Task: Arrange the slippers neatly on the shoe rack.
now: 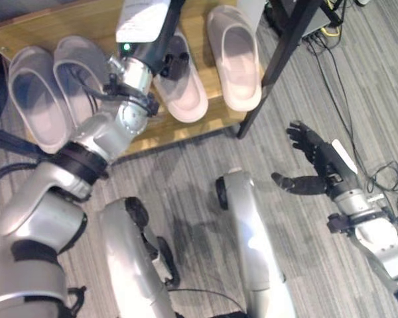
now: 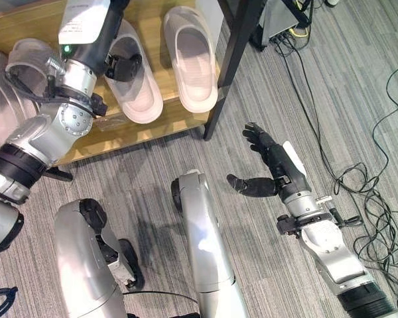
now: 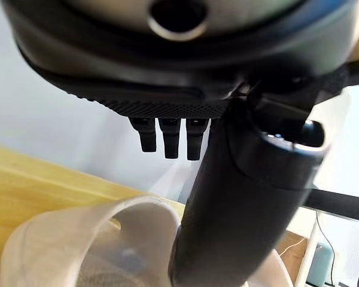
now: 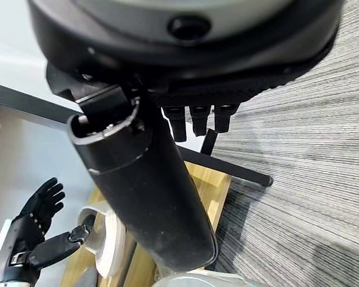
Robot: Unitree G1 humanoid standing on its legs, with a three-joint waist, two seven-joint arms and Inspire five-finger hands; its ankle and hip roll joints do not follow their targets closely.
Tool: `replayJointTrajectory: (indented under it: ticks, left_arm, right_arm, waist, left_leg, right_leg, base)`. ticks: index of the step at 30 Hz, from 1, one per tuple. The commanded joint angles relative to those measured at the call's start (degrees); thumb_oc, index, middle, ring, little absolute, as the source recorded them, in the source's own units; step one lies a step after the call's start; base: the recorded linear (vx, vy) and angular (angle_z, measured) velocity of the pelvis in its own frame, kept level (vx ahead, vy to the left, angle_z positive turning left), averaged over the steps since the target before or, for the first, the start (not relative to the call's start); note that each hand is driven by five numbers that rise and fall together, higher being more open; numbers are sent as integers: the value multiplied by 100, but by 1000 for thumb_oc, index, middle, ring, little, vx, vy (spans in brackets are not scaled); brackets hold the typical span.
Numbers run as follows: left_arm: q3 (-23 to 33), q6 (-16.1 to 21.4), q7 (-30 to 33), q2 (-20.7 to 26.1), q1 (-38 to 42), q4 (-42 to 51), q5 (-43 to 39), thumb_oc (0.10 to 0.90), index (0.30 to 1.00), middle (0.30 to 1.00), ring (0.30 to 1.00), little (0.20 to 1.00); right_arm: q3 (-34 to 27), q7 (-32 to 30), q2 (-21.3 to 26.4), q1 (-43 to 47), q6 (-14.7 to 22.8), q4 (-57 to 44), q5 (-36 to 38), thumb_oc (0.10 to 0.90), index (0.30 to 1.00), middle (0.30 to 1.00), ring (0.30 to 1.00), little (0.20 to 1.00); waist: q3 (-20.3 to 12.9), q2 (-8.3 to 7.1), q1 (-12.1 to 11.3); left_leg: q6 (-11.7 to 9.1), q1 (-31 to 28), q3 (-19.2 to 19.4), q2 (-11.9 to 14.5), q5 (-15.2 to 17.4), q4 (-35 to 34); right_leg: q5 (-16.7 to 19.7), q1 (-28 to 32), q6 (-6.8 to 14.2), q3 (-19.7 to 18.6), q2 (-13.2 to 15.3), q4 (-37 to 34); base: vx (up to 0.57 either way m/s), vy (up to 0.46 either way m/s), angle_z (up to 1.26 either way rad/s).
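Note:
Two grey slippers lie side by side at the left of the wooden shoe rack shelf. Two pale pink slippers rest to their right, one under my left hand and one at the shelf's right end. My left hand reaches over the nearer pink slipper, fingers straight and spread. Its thumb touches that slipper's rim. My right hand hovers open above the carpet, right of the rack, holding nothing.
A black rack leg slants down at the shelf's right corner. Loose cables lie on the grey striped carpet to the right. The pink pair sits slightly splayed, with a gap between them.

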State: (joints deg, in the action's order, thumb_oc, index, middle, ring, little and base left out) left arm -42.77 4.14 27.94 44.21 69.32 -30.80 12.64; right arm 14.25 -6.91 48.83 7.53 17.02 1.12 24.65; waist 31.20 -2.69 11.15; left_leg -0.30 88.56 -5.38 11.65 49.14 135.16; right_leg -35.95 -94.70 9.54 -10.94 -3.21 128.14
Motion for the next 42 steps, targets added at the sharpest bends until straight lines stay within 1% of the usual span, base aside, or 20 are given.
replayJointTrajectory:
  ticks: [1, 2, 3, 4, 5, 6, 9, 10, 11, 12, 13, 15, 16, 22, 25, 30, 34, 36, 38, 42]
  left_arm:
    - [803, 394, 543, -103, 406, 666, -231, 800, 900, 900, 900, 900]
    - [978, 433, 632, -132, 265, 881, -295, 800, 900, 900, 900, 900]
    - [1006, 424, 629, -120, 233, 912, -290, 800, 900, 900, 900, 900]
    - [1273, 543, 719, -202, -18, 1181, -595, 800, 900, 900, 900, 900]
    - [1285, 540, 716, -197, -28, 1189, -594, 800, 900, 900, 900, 900]
    - [1569, 693, 696, -411, -327, 1414, -1052, 800, 900, 900, 900, 900]
    - [2012, 1105, 483, -823, -925, 1774, -2330, 800, 900, 900, 900, 900]
    - [2040, 1106, 463, -813, -947, 1791, -2353, 800, 900, 900, 900, 900]
    - [2068, 1203, 335, -919, -1076, 1846, -2724, 800, 900, 900, 900, 900]
    - [2026, 1247, 78, -1011, -1192, 1886, -3121, 800, 900, 900, 900, 900]
    - [1996, 1263, -23, -1055, -1237, 1889, -3316, 800, 900, 900, 900, 900]
    - [1967, 1253, -98, -1076, -1281, 1892, -3399, 800, 900, 900, 900, 900]
    - [1906, 1229, -195, -1099, -1339, 1858, -3508, 800, 900, 900, 900, 900]
    - [1709, 1141, -343, -1180, -1414, 1628, -3572, 800, 900, 900, 900, 900]
    - [1569, 1026, -416, -1248, -1416, 1409, -3522, 800, 900, 900, 900, 900]
    - [1400, 936, -508, -1324, -1351, 1096, -3404, 800, 900, 900, 900, 900]
    - [1238, 878, -547, -1433, -1275, 672, -3310, 800, 900, 900, 900, 900]
    - [1157, 852, -528, -1535, -1129, 375, -3367, 800, 900, 900, 900, 900]
    - [1094, 852, -532, -1585, -1042, 277, -3387, 800, 900, 900, 900, 900]
    - [851, 842, -502, -1728, -515, -230, -3497, 800, 900, 900, 900, 900]
  right_arm:
    - [-483, -384, -109, 260, 227, -248, -521, 800, 900, 900, 900, 900]
    - [-442, -492, -187, 366, 201, -168, -598, 800, 900, 900, 900, 900]
    - [-421, -504, -183, 383, 201, -160, -610, 800, 900, 900, 900, 900]
    - [-345, -597, -275, 577, 172, -27, -620, 800, 900, 900, 900, 900]
    - [-334, -598, -272, 585, 174, -22, -620, 800, 900, 900, 900, 900]
    - [-328, -704, -358, 739, 120, 104, -612, 800, 900, 900, 900, 900]
    - [-307, -812, -422, 938, -3, 315, -574, 800, 900, 900, 900, 900]
    - [-292, -813, -410, 948, -2, 322, -571, 800, 900, 900, 900, 900]
    - [-294, -822, -412, 1004, -45, 408, -508, 800, 900, 900, 900, 900]
    - [-267, -788, -389, 1160, -87, 577, -371, 800, 900, 900, 900, 900]
    - [-231, -788, -365, 1288, -105, 666, -319, 800, 900, 900, 900, 900]
    - [-180, -772, -360, 1414, -127, 740, -264, 800, 900, 900, 900, 900]
    - [-70, -769, -350, 1650, -157, 894, -185, 800, 900, 900, 900, 900]
    - [245, -764, -407, 2091, -202, 1242, -91, 800, 900, 900, 900, 900]
    - [405, -786, -493, 2282, -215, 1389, -103, 800, 900, 900, 900, 900]
    - [532, -815, -635, 2472, -210, 1533, -142, 800, 900, 900, 900, 900]
    - [649, -859, -808, 2664, -171, 1715, -145, 800, 900, 900, 900, 900]
    - [791, -897, -919, 2851, -175, 1895, -163, 800, 900, 900, 900, 900]
    - [862, -906, -964, 2934, -168, 1974, -135, 800, 900, 900, 900, 900]
    - [1186, -966, -1101, 3472, -162, 2357, -53, 800, 900, 900, 900, 900]
  waist:
    - [-140, 136, -242]
    - [-140, 166, -268]
    - [-140, 172, -259]
    - [-140, 213, -304]
    - [-140, 214, -297]
    - [-140, 233, -360]
    - [-140, 270, -428]
    - [-140, 279, -417]
    - [-140, 287, -438]
    - [-140, 299, -468]
    - [-140, 299, -484]
    - [-140, 302, -502]
    - [-140, 299, -529]
    - [-140, 297, -583]
    - [-140, 308, -609]
    - [-140, 319, -590]
    - [-140, 310, -552]
    - [-140, 322, -535]
    - [-140, 327, -523]
    - [-140, 326, -501]
  left_leg:
    - [179, 139, -93, -618, -42, 4]
    - [180, 139, -88, -632, -39, 9]
    - [180, 139, -92, -631, -37, 12]
    - [182, 139, -77, -645, -25, 36]
    - [181, 139, -78, -645, -25, 37]
    - [176, 139, -65, -655, -17, 46]
    - [156, 139, -83, -689, -28, 42]
    - [155, 139, -86, -689, -26, 46]
    - [143, 139, -85, -696, -31, 39]
    - [120, 139, -78, -708, -40, 22]
    - [110, 139, -70, -713, -43, 10]
    - [101, 139, -72, -710, -52, -4]
    - [83, 139, -62, -697, -62, -25]
    - [47, 139, -79, -680, -78, -65]
    - [38, 139, -101, -680, -86, -91]
    - [32, 139, -93, -674, -100, -110]
    - [32, 139, -73, -689, -104, -127]
    - [27, 139, -59, -694, -116, -141]
    - [27, 139, -61, -700, -123, -146]
    - [14, 139, -72, -725, -135, -167]
  right_leg:
    - [-742, 474, -514, -192, 770, 339]
    - [-764, 474, -524, -181, 779, 350]
    - [-764, 474, -525, -177, 777, 351]
    - [-777, 474, -537, -160, 792, 371]
    - [-777, 474, -537, -160, 792, 372]
    - [-794, 474, -548, -171, 806, 393]
    - [-825, 474, -568, -191, 828, 426]
    - [-826, 474, -568, -190, 827, 429]
    - [-832, 474, -573, -199, 849, 440]
    - [-842, 474, -601, -213, 879, 455]
    - [-842, 474, -611, -218, 889, 463]
    - [-846, 474, -630, -225, 898, 473]
    - [-846, 474, -653, -235, 917, 492]
    - [-842, 474, -694, -258, 949, 494]
    - [-830, 474, -708, -246, 958, 484]
    - [-824, 474, -715, -243, 946, 476]
    - [-824, 474, -716, -258, 940, 464]
    - [-833, 474, -714, -272, 936, 461]
    - [-842, 474, -713, -278, 934, 460]
    - [-847, 474, -703, -299, 934, 463]
  base:
    - [-24, 0, 4]
    - [-13, 10, 4]
    - [-17, 16, 7]
    - [-8, 9, 5]
    - [-19, 1, 5]
    - [0, 0, 0]
    - [0, 0, 0]
    - [0, 0, 0]
    - [-14, -32, 6]
    - [-22, -41, 7]
    - [-18, -32, 10]
    - [-16, -35, 7]
    - [-17, -44, 3]
    - [-15, -22, 4]
    - [0, 0, 0]
    - [0, 0, 0]
    - [0, 0, 0]
    - [0, 0, 0]
    - [0, 0, 0]
    - [0, 0, 0]
